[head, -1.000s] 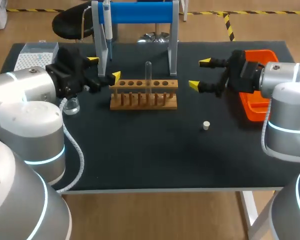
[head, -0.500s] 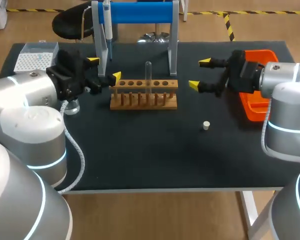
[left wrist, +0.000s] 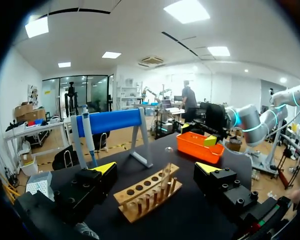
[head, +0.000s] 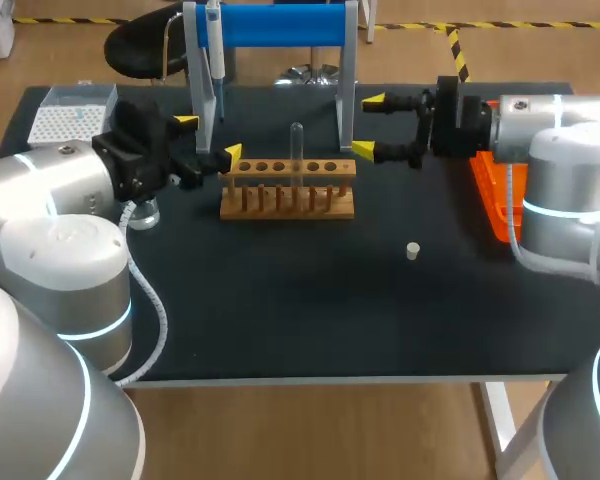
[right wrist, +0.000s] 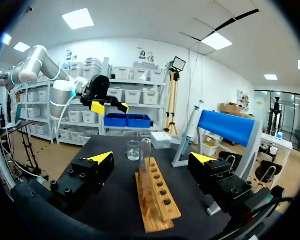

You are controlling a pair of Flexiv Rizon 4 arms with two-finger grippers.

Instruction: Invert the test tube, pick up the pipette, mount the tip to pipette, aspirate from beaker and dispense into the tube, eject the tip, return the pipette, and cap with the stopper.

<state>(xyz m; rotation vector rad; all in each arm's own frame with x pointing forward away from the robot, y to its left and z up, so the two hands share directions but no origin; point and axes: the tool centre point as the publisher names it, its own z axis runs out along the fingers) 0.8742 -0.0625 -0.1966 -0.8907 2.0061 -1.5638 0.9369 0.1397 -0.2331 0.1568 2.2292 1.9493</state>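
Open pincer (right wrist: pixel 151 158) faces test tube (right wrist: pixel 145 150) in rack (right wrist: pixel 159 202).

This is a laboratory bench set up for robot trials. On the black table (head: pixel 300 320) stand a wooden rack (head: pixel 288 200) holding a glass test tube (head: pixel 297 140), a pipette (head: pixel 215 45) hung on a blue stand (head: pixel 280 25), a small beaker (head: pixel 143 212), a box of tips (head: pixel 68 112) and an orange tray (head: pixel 498 200). The left arm (head: pixel 50 185) and right arm (head: pixel 560 160) flank this glassware.
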